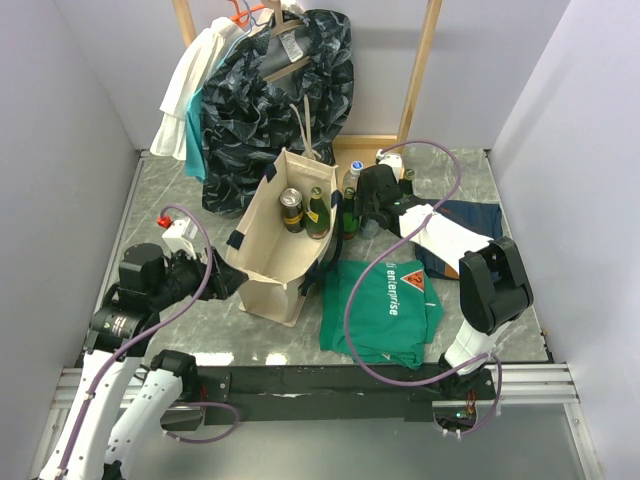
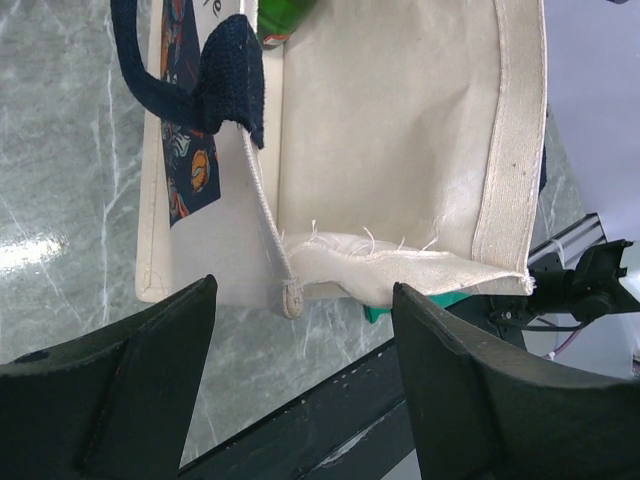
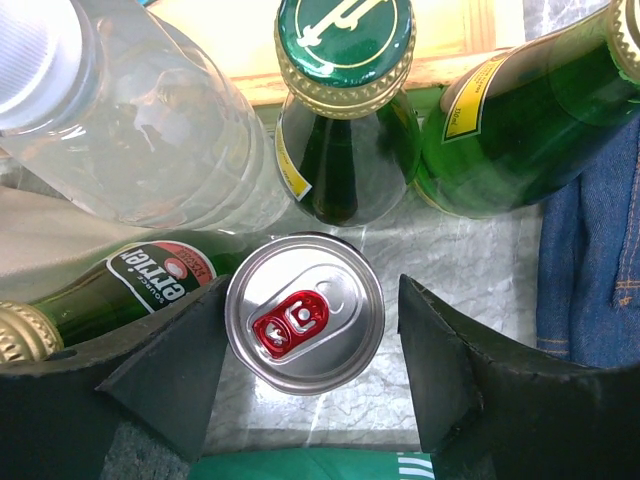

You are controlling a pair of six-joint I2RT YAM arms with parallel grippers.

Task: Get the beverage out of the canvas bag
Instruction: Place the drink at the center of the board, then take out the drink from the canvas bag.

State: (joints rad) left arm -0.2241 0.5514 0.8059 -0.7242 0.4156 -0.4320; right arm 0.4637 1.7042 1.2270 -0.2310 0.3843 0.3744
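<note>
Right wrist view: the right gripper has its two fingers apart, one on each side of a silver can standing on the table. Green bottles and a water bottle crowd close, so it should lift straight up, with no wiggling. The canvas bag stands just to the left of these drinks, with a dark can and a green bottle inside. The left gripper is open wide at the bag's edge.

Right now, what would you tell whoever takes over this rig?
Left gripper: open, empty, at the canvas bag, near its bottom corner.
Right gripper: open around a silver can standing on the table right of the bag, among green bottles and a clear bottle.
Done: those drinks are out.
Left: a second can and a green bottle stand inside the bag.
</note>
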